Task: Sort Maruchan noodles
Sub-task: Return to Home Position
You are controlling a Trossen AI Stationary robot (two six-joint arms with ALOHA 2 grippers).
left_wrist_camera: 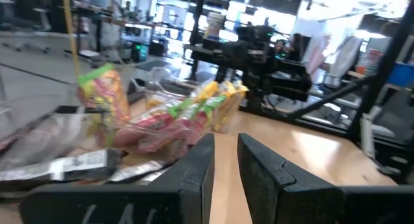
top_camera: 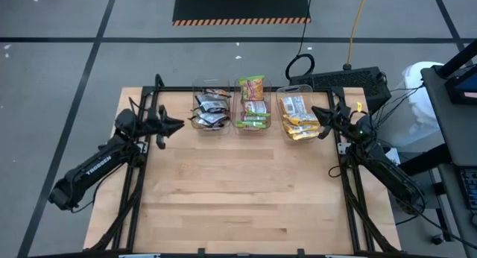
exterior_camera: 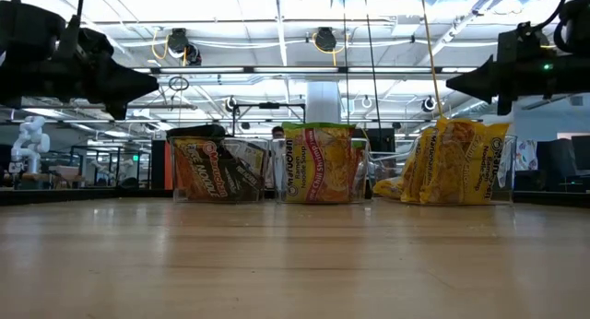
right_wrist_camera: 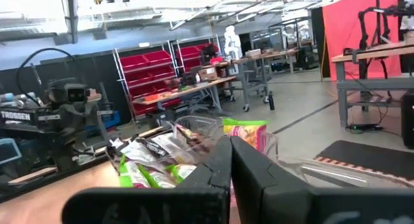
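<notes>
Three clear bins stand side by side at the table's far edge. The left bin point(top_camera: 210, 111) holds black Maruchan noodle packets point(exterior_camera: 217, 171). Lime-green and pink packets point(top_camera: 253, 101) fill the middle bin, one standing upright at its far end. Yellow packets point(top_camera: 299, 116) lie in the right bin. My left gripper point(top_camera: 179, 124) hovers level just left of the black-packet bin, slightly open with nothing between its fingers point(left_wrist_camera: 225, 141). My right gripper point(top_camera: 316, 112) hovers just right of the yellow-packet bin, shut and empty point(right_wrist_camera: 231, 143).
Bare wooden tabletop point(top_camera: 238, 191) stretches from the bins to the near edge. Black frame rails point(top_camera: 141, 191) run along the table's left and right sides. A black box point(top_camera: 346, 80) and cables lie beyond the far right corner.
</notes>
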